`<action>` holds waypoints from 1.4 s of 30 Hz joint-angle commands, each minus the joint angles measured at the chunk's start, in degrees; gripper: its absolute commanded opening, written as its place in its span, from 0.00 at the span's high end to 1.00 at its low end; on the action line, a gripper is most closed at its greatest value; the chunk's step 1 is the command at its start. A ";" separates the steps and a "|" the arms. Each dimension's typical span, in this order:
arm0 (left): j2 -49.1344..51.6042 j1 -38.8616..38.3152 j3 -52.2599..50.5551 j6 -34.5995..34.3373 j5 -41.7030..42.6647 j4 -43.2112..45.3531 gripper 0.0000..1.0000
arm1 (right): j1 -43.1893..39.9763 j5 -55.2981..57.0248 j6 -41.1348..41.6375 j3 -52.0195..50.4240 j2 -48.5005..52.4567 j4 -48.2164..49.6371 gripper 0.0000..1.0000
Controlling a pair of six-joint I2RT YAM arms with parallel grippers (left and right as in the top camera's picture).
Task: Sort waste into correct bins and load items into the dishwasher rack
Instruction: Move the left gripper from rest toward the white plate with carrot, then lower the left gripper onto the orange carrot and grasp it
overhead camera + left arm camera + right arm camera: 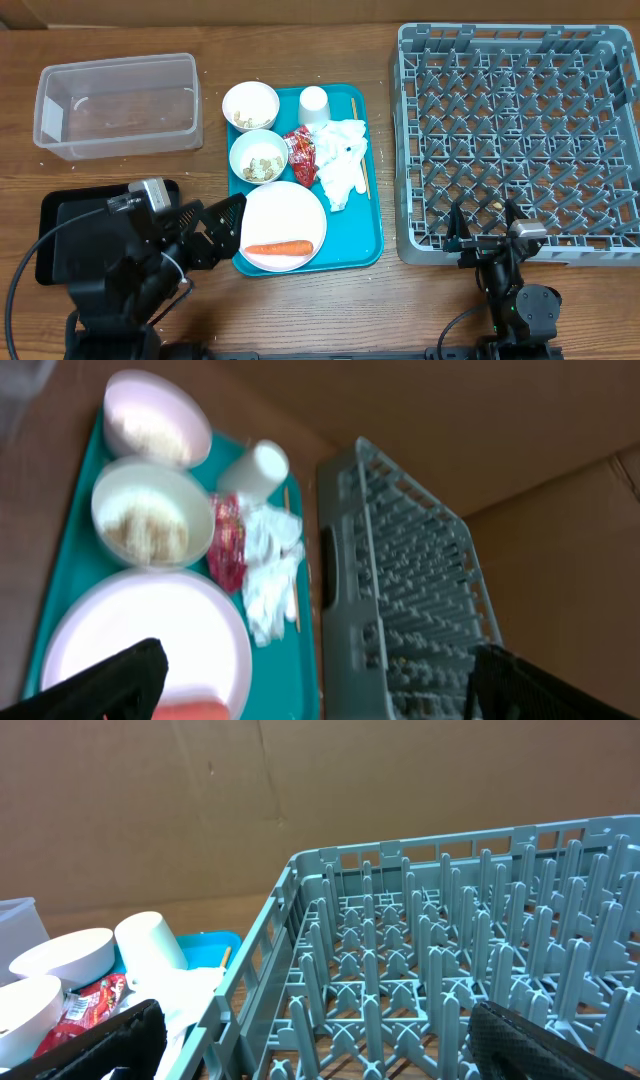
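The left gripper (222, 228) is spread as wide as it goes and holds nothing; its fingertips sit at the near left corner of the teal tray (372, 245), just beside the rim of the large white plate (283, 205). The plate lies ahead and between the fingers, with the orange carrot (279, 248) along its near edge, close to one fingertip. Farther ahead come the nearer bowl (234, 150) and the farther bowl (228, 100), both holding pale scraps (262, 168). To their right are the red wrapper (302, 155), the crumpled napkins (342, 160), the cup (314, 104) and the thin stick (358, 140), which lies along the tray's right rim. Behind the fingers, under the arm, lies the black tray (50, 215); the clear tub (118, 62) stands to their left and farther out, apart from the teal tray by a narrow strip of table (420, 310).

The right gripper (485, 225) is likewise fully spread and empty; its fingers stand at the near rim of the grey rack (420, 245), whose pegs fill the space ahead and between them; the rack's left wall runs forward on the left finger's side, and only a thin gap of wood separates it from the teal tray; bare table lies behind both grippers, between the arms.
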 commanded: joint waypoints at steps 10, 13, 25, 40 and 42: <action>8.61 -14.67 0.81 -36.79 -13.73 -13.16 0.00 | 0.15 0.17 -0.15 -0.59 -0.50 0.35 0.00; 11.74 -17.05 0.81 -43.78 -15.43 -13.16 0.00 | 0.15 0.20 -0.17 -0.59 -0.50 0.35 0.00; 31.06 -17.38 0.79 -47.50 -14.23 -11.74 0.00 | 0.15 0.17 -0.17 -0.59 -0.50 0.35 0.00; 51.45 -24.22 0.79 -51.82 -15.74 -2.12 0.00 | 0.15 0.17 -0.15 -0.59 -0.50 0.35 0.00; 53.16 -25.35 0.79 -53.22 -16.70 -1.68 0.00 | 0.15 0.17 -0.17 -0.59 -0.50 0.35 0.00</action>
